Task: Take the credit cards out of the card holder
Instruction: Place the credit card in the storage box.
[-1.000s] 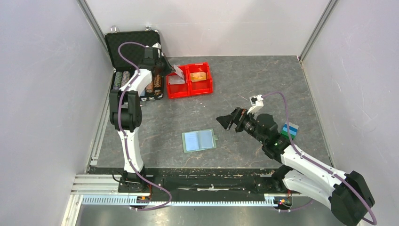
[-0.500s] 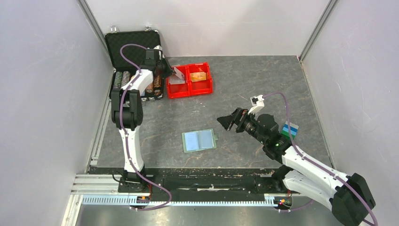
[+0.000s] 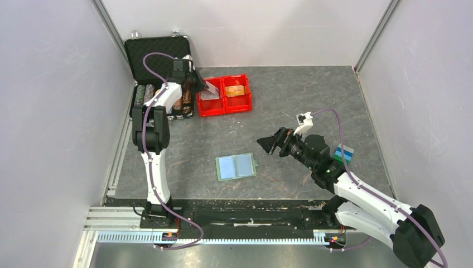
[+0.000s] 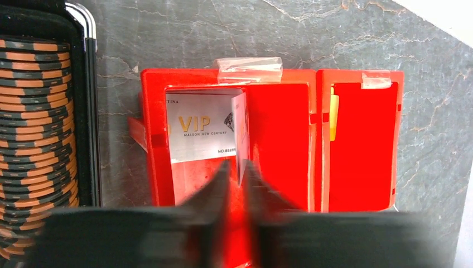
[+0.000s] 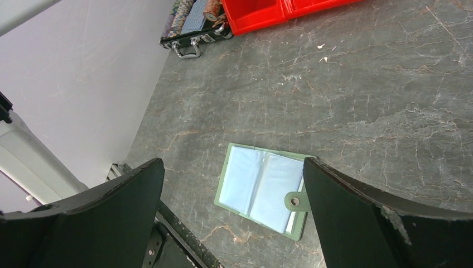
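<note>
Hovering edge-down over the red plastic two-compartment bin [image 4: 295,76], a thin whitish plastic card [image 4: 241,134] sat pinched in the left gripper [image 4: 240,187] (probably for dropping) | right gripper [image 5: 232,167] gaped empty near the open grey-green bifold card holder [image 5: 262,187].

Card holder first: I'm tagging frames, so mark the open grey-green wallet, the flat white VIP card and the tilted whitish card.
Open grey-green card holder [image 3: 236,167], top external view, centre fold.
Flat white VIP card [image 4: 198,131], left wrist view, printed face.
Tilted whitish card [image 4: 241,134], left wrist view, narrow visible face.
</note>
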Tool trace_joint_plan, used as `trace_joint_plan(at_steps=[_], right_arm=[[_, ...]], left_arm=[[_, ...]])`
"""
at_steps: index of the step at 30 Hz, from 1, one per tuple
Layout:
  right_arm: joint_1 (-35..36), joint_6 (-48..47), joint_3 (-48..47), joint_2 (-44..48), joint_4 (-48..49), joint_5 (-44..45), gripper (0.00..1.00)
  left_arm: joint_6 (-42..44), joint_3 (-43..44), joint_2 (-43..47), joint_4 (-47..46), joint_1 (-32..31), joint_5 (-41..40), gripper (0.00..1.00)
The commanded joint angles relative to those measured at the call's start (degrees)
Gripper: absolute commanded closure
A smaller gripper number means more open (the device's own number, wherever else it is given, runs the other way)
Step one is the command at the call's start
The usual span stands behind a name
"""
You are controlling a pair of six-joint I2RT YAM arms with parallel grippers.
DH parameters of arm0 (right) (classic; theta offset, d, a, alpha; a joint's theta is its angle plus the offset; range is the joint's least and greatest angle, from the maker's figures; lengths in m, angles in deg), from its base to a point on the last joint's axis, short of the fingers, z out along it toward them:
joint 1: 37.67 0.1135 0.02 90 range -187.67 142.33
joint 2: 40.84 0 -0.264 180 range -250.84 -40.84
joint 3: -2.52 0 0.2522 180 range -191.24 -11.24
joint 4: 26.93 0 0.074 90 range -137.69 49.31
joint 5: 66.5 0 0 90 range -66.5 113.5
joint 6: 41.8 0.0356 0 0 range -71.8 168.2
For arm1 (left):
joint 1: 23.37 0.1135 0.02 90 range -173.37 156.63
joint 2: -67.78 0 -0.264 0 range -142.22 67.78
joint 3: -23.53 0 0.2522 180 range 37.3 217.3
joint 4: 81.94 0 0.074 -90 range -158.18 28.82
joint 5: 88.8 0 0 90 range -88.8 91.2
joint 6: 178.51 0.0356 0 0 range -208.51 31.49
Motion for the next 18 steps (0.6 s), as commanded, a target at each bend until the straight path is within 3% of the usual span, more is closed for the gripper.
trace_joint_plan(at_steps=[1,11,18], right_arm=[[-0.10,-0.43,-2.43,-0.27,1.19,0.01,0.02],[-0.10,-0.36,-2.30,0.06,1.54,-0.18,0.02],[-0.09,-0.46,-1.78,0.86,1.52,-0.09,0.02]], left_arm=[[7.48,2.69,0.69,1.41,0.20,-0.13,0.00],[8.69,1.87,4.05,2.53,0.15,-0.88,0.01],[8.20,0.79,6.02,1.85,0.19,1.52,0.06]])
